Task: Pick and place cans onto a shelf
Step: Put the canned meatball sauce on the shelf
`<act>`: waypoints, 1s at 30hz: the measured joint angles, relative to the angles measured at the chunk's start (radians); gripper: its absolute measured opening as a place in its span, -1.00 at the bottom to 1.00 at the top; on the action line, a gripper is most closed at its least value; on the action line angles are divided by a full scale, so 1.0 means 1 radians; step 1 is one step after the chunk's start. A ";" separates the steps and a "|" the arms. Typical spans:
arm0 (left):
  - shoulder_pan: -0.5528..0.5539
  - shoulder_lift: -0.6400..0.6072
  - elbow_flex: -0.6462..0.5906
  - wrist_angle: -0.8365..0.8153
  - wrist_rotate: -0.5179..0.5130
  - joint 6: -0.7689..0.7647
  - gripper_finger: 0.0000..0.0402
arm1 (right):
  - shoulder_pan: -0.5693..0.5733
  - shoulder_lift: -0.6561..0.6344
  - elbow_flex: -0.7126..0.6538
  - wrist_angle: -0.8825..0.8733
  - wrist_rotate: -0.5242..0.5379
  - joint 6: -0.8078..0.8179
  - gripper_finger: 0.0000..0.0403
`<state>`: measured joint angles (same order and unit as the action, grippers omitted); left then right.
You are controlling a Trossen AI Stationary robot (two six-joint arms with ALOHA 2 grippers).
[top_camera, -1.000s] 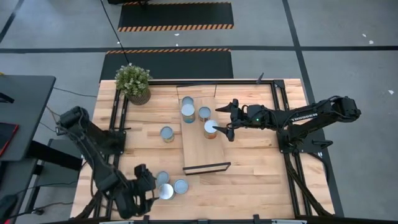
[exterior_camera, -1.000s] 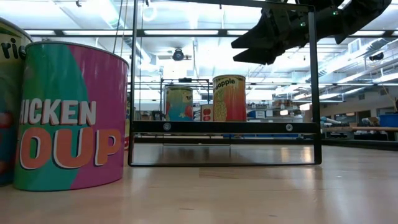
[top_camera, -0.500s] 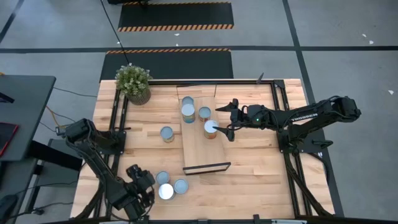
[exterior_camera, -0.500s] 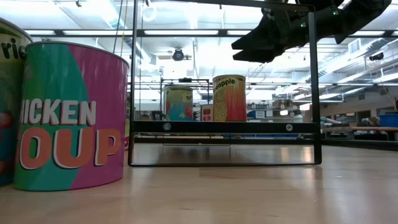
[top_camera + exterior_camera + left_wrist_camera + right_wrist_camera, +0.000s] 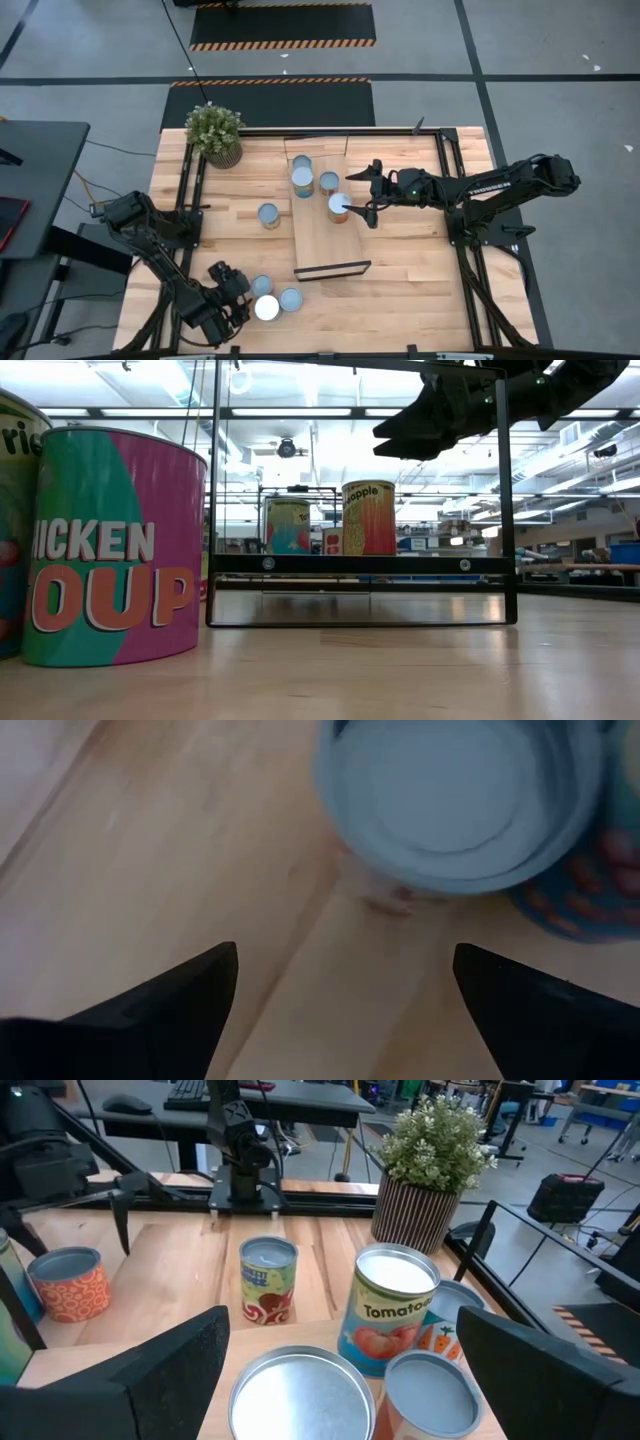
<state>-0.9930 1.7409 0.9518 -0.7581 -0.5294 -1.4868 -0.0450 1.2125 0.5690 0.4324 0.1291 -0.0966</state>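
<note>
Three cans stand together on the table near its front left. My left gripper hangs open just to their left, tipped down; in its wrist view the nearest can's round top lies ahead of the spread fingers, untouched. The shelf lies mid-table with several cans on its far half; three of them show in the low view. My right gripper is open, level, just right of the shelf's nearest can, whose top shows between its fingers, apart from them.
A lone can stands left of the shelf. A potted plant is at the far left corner. Black frame rails run along both table sides. In the low view a "chicken soup" can fills the near left.
My left gripper has come down toward the three cans at the front left, rolling its wrist as it sank; its fingers stay spread. The right arm and all the cans have kept still.
</note>
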 joint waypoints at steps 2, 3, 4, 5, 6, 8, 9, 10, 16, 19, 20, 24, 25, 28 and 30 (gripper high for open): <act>0.002 0.000 -0.015 0.025 -0.011 0.031 0.87 | 0.000 0.000 0.000 0.000 -0.001 0.009 0.98; 0.003 0.000 -0.023 0.032 -0.020 0.038 0.87 | 0.000 0.000 0.000 0.000 -0.001 0.013 0.98; 0.004 0.000 -0.031 0.042 -0.040 0.040 0.87 | 0.000 0.000 0.000 0.000 -0.001 0.014 0.98; 0.004 0.000 -0.041 0.057 -0.056 0.041 0.87 | 0.000 0.000 0.000 0.000 -0.001 0.015 0.98; 0.004 0.000 -0.051 0.070 -0.070 0.049 0.87 | 0.000 0.000 0.000 0.000 -0.001 0.015 0.98; 0.004 0.000 -0.065 0.095 -0.080 0.062 0.87 | 0.000 0.000 0.000 0.000 -0.003 0.015 0.98; 0.004 0.000 -0.068 0.107 -0.089 0.067 0.87 | 0.000 0.000 0.000 0.000 -0.003 0.016 0.98; 0.004 0.000 -0.069 0.123 -0.102 0.077 0.87 | 0.000 0.000 0.000 0.000 -0.003 0.018 0.98; 0.008 0.000 -0.071 0.172 -0.163 0.143 0.87 | 0.000 0.000 0.000 0.000 -0.003 0.031 0.98; 0.010 0.000 -0.071 0.173 -0.234 0.170 0.87 | 0.000 0.000 0.000 0.000 -0.003 0.035 0.98; 0.012 0.000 -0.071 0.175 -0.261 0.182 0.87 | 0.000 0.000 0.000 0.000 -0.003 0.035 0.98; 0.038 0.000 -0.071 0.188 -0.302 0.242 0.87 | 0.000 0.000 0.000 0.000 -0.003 0.036 0.98; 0.048 0.000 -0.071 0.192 -0.302 0.254 0.87 | 0.000 0.000 0.000 0.001 -0.002 0.037 0.98; 0.078 0.009 -0.071 0.213 -0.294 0.301 0.87 | 0.000 0.000 0.000 0.000 -0.002 0.042 0.98; 0.099 0.011 -0.071 0.221 -0.275 0.327 0.87 | 0.002 0.000 0.000 0.000 -0.002 0.042 0.98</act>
<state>-0.8942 1.7520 0.8810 -0.5371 -0.8048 -1.1600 -0.0432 1.2127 0.5686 0.4328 0.1274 -0.0544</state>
